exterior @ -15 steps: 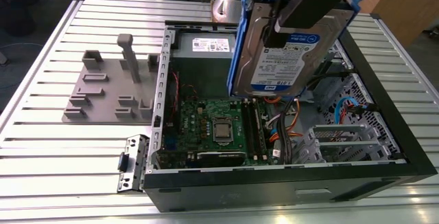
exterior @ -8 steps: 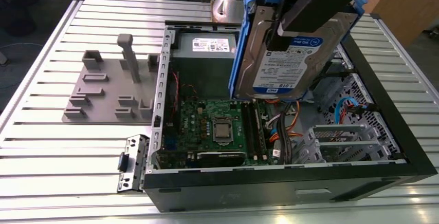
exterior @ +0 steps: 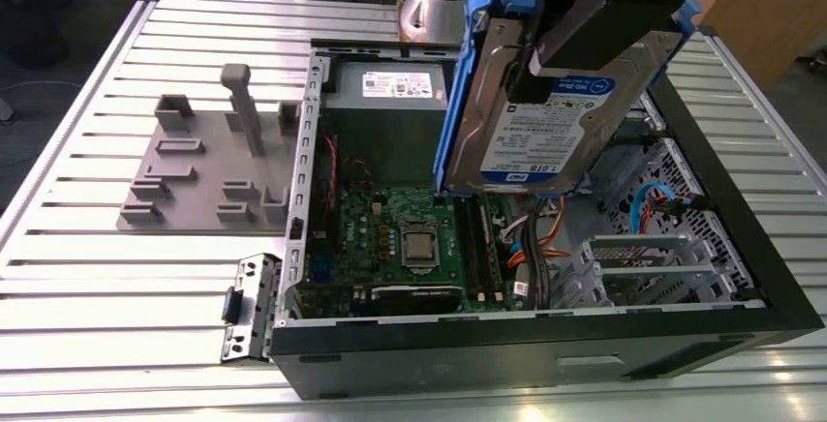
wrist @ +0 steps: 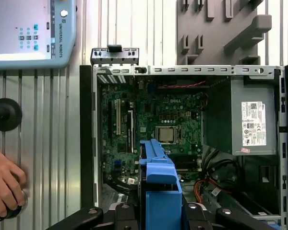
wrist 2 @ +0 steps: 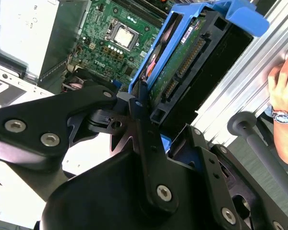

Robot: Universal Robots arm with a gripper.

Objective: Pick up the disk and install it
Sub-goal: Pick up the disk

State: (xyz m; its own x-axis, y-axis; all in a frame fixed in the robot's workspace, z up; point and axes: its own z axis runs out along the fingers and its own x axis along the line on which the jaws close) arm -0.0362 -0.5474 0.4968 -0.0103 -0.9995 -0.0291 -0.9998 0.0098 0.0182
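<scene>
The gripper point(wrist 2: 158, 127) has its fingers point(wrist 2: 140, 129) pinched on the disk point(exterior: 549, 103), which is held steeply tilted in the air above the open computer case point(exterior: 517, 345). Below the fingers, the case holds a green motherboard point(exterior: 401, 228), orange and blue cables point(exterior: 536, 238) and, farther off, a grey power supply point(exterior: 387, 117) with a white sticker. The disk is silver, with a white-and-blue label and a bright blue frame.

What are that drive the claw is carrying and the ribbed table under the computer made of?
The disk: its body looks like bare silver metal, dully shiny, with a paper-like label; the frame around it looks like bright blue moulded plastic, smooth and evenly coloured. The table looks like brushed aluminium: pale grey slats with soft glare, though painted steel can't be ruled out.
</scene>
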